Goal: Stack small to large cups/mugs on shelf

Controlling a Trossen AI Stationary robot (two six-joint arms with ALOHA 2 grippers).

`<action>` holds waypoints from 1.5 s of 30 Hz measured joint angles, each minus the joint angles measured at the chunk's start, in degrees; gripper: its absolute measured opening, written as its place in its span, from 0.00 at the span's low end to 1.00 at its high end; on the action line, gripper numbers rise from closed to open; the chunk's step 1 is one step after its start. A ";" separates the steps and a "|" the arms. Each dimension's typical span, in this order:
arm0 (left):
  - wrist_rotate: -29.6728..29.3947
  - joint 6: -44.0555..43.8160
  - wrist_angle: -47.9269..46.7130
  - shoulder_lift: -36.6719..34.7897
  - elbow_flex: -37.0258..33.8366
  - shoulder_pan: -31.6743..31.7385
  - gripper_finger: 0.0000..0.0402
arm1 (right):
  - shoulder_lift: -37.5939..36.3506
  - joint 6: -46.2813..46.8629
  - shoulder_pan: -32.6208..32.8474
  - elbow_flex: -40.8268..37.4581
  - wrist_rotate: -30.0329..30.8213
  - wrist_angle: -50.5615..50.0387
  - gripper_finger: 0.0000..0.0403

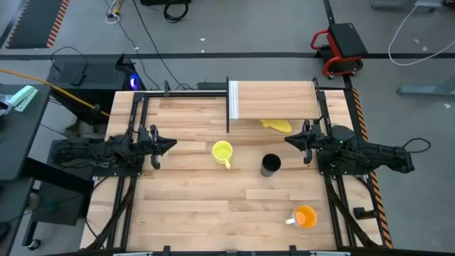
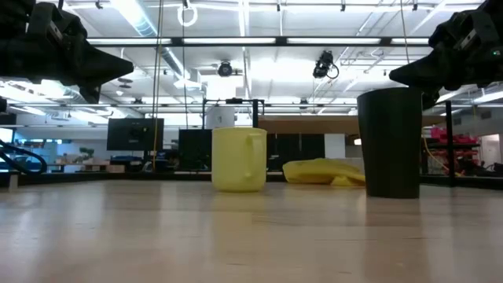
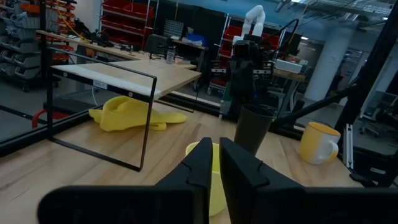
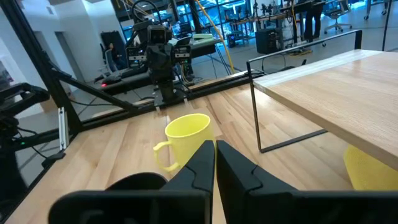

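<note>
Three cups stand upright on their bases on the tabletop. The yellow mug (image 1: 222, 151) is at mid-table, with the black handleless cup (image 1: 270, 165) to its right. The orange mug with a white handle (image 1: 306, 217) stands near the near right corner. The shelf (image 1: 277, 99) stands at the far edge with nothing on its board. My left gripper (image 1: 174, 146) hovers shut to the left of the yellow mug (image 3: 214, 186). My right gripper (image 1: 286, 139) hovers shut just beyond the black cup, pointing at the yellow mug (image 4: 186, 134). In the low view both grippers hang above cup height.
A flat yellow lump (image 1: 277, 125) lies under the shelf's near edge, close to the right gripper. Thin black posts (image 3: 146, 121) carry the shelf board. The arms' black frames run along the left and right table edges. Bare planks (image 1: 199, 206) stretch across the near left.
</note>
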 joint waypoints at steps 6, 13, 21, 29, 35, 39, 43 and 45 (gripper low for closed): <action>0.00 0.02 0.00 0.00 0.01 0.00 0.07 | 0.00 0.00 0.01 0.00 -0.01 -0.01 0.05; 0.00 0.00 0.00 0.00 0.01 -0.01 0.09 | 0.01 0.00 0.01 0.00 0.00 -0.02 0.05; -0.02 -0.02 0.00 0.00 0.02 0.00 0.09 | 0.00 0.00 0.00 -0.02 0.00 -0.02 0.05; 0.00 -1.65 2.89 -0.02 0.00 -0.02 0.07 | 0.02 0.00 0.02 -0.02 0.00 -0.02 0.05; -0.46 -16.99 9.72 -0.02 -0.02 -0.01 0.09 | 0.00 0.00 0.00 -0.01 0.00 -0.02 0.05; -0.73 -28.57 14.16 -0.02 -0.02 0.00 0.09 | 0.02 0.00 0.01 0.00 -0.02 -0.02 0.05; -1.08 -30.01 16.94 -0.02 -0.02 0.00 0.07 | 0.00 0.00 0.00 -0.01 -0.01 0.00 0.05; -1.10 -31.93 17.17 -0.02 -0.02 -0.01 0.07 | 0.00 -0.02 0.00 0.00 -0.01 -0.02 0.05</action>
